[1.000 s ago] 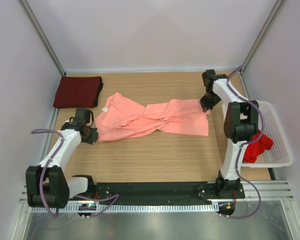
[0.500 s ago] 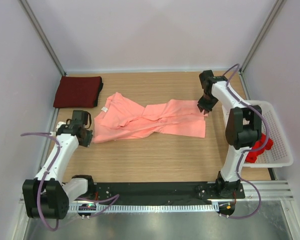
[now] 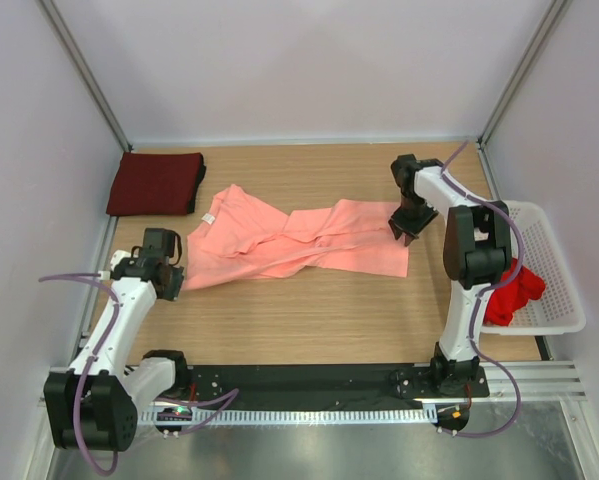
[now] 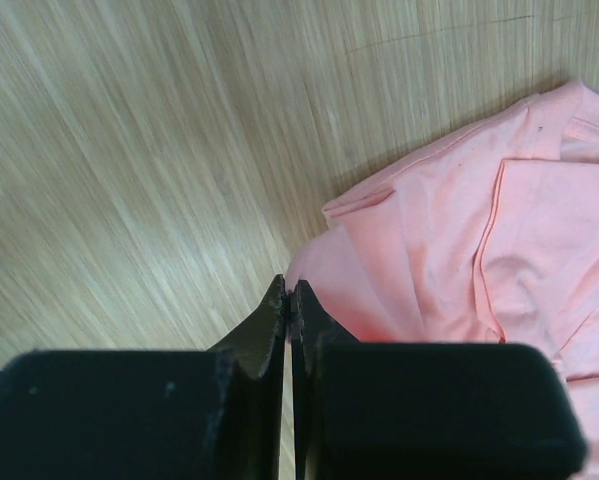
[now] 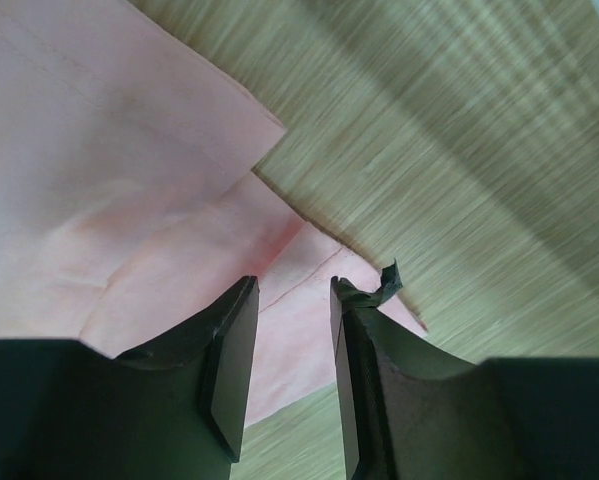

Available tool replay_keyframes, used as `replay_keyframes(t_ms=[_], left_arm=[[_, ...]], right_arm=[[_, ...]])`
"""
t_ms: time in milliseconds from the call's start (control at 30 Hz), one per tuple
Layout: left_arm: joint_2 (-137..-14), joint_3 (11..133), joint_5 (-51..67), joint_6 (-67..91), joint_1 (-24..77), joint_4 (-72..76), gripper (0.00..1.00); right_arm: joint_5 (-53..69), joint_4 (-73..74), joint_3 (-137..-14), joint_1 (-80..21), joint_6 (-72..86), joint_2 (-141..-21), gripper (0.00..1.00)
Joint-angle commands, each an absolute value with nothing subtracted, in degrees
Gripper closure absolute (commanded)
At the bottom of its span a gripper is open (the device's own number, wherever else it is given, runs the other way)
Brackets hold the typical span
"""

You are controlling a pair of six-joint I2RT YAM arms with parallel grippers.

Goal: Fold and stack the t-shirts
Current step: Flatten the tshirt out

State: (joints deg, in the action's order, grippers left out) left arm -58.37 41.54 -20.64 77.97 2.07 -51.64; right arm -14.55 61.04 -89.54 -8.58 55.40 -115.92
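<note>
The salmon-pink t-shirt [image 3: 309, 245] lies spread and creased across the middle of the table. My left gripper [image 3: 175, 284] is at its near left corner, shut on the edge of the cloth [image 4: 449, 230]; the jaws [image 4: 289, 292] meet with pink cloth at their tips. My right gripper [image 3: 405, 230] hovers over the shirt's right corner [image 5: 129, 180], open, with its fingers [image 5: 294, 288] apart and nothing between them. A dark maroon t-shirt [image 3: 156, 183] lies folded at the back left. A bright red t-shirt [image 3: 513, 292] is bunched up in the basket.
A white perforated basket [image 3: 561, 262] stands at the right edge beside the right arm. Enclosure walls and metal posts bound the table at the back and on both sides. Bare wood [image 3: 319, 310] lies between the pink shirt and the arm bases.
My right gripper has opened and let go of the pink shirt's right corner, shifting slightly left. The left gripper has pulled the shirt's left corner a little toward the near left.
</note>
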Motion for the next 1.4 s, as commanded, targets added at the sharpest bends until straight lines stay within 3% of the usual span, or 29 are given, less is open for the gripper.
replay_keyframes(t_ms=[0,1367], left_arm=[[-57.8,41.3,-23.4,78.6,1.7,-51.4,1.0],[-54.9,39.8,-24.3,79.2,1.7,-51.9,1.0]], right_arm=[[-14.8,62.1,-89.1,-9.0,58.4,-115.5,0.58],[-15.0,66.3,-94.4,-8.7,58.1,-122.3,0.56]])
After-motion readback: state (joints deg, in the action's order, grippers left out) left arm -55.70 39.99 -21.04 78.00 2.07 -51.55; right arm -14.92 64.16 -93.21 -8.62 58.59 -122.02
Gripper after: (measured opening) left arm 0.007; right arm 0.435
